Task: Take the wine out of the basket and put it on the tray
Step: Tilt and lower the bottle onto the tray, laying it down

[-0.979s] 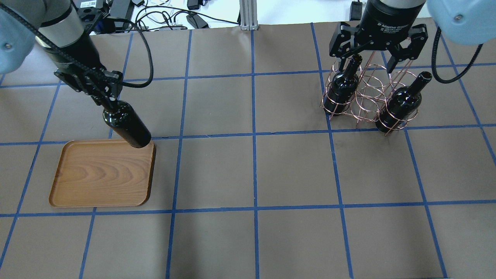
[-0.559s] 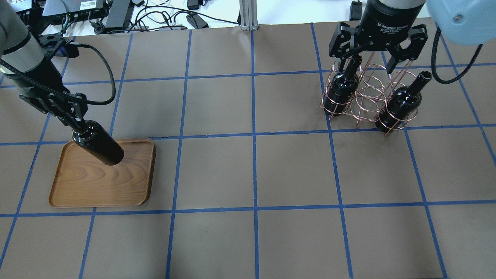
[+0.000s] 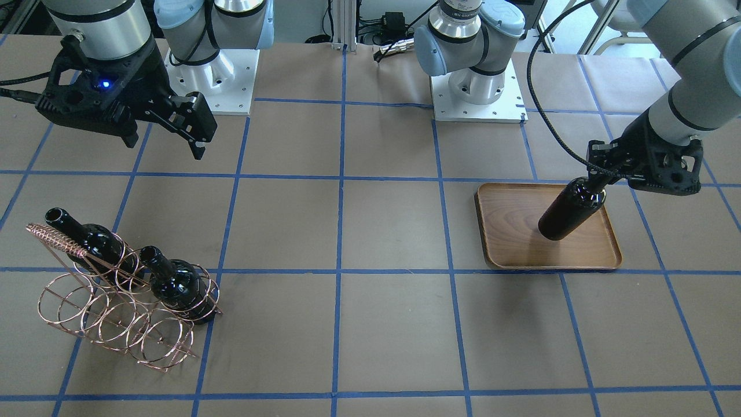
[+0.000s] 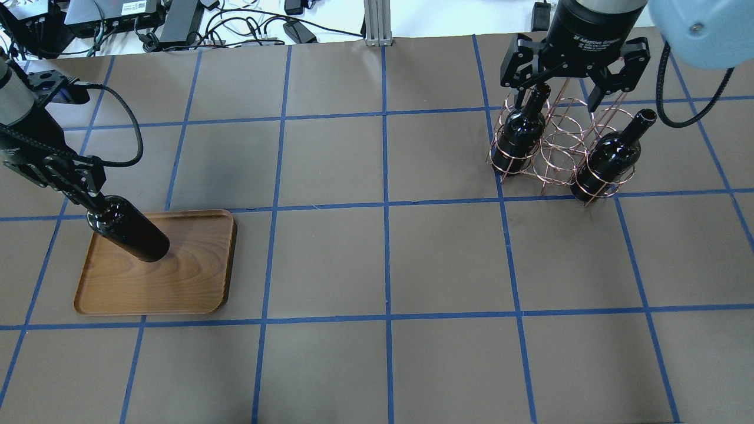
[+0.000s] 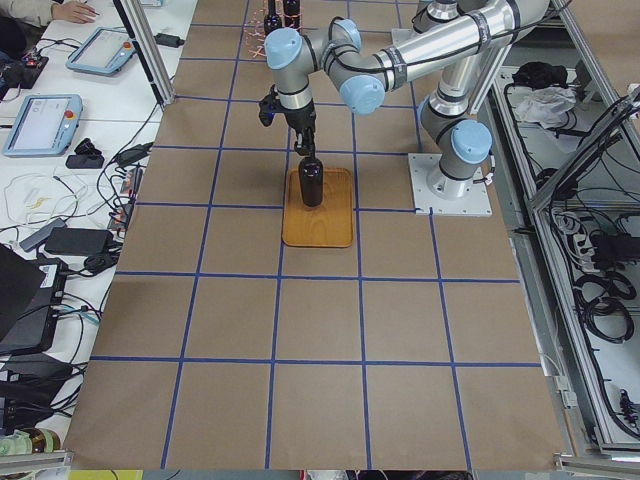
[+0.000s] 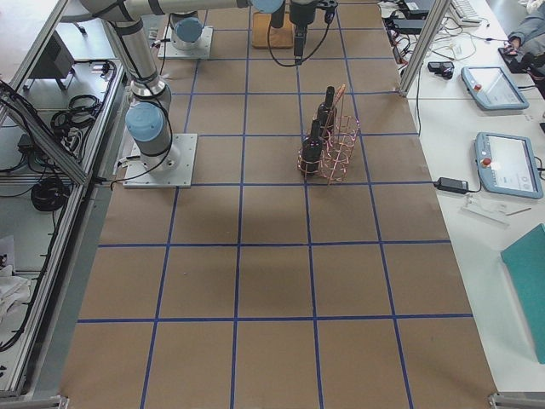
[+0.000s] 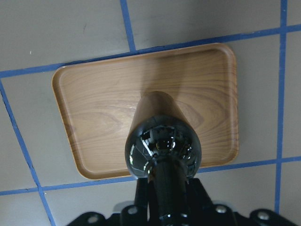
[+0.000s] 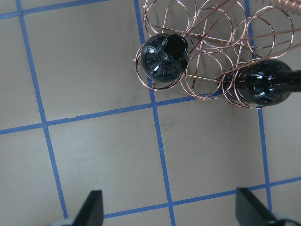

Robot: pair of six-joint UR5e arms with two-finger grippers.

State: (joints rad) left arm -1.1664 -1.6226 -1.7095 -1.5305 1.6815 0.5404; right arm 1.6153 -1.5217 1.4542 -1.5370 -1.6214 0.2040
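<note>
My left gripper [image 4: 89,191] is shut on the neck of a near-black wine bottle [image 4: 126,232] and holds it upright over the brown wooden tray [image 4: 177,282]. I cannot tell whether its base touches the tray. The left wrist view shows the bottle [image 7: 162,141] above the tray [image 7: 94,108]. The copper wire basket [image 4: 559,147] stands at the far right with two more bottles [image 4: 518,132] [image 4: 609,156] in its rings. My right gripper [image 4: 556,97] is open and empty above the basket [image 8: 211,28].
Brown paper with a blue tape grid covers the table. Cables and devices [image 4: 177,17] and a metal post [image 4: 374,23] lie past the far edge. The arm bases [image 3: 477,87] stand at the robot's side of the table.
My left arm has carried the bottle left and toward the near side, from the tray's far right corner to over the tray's left part. The right gripper and basket have not moved.
</note>
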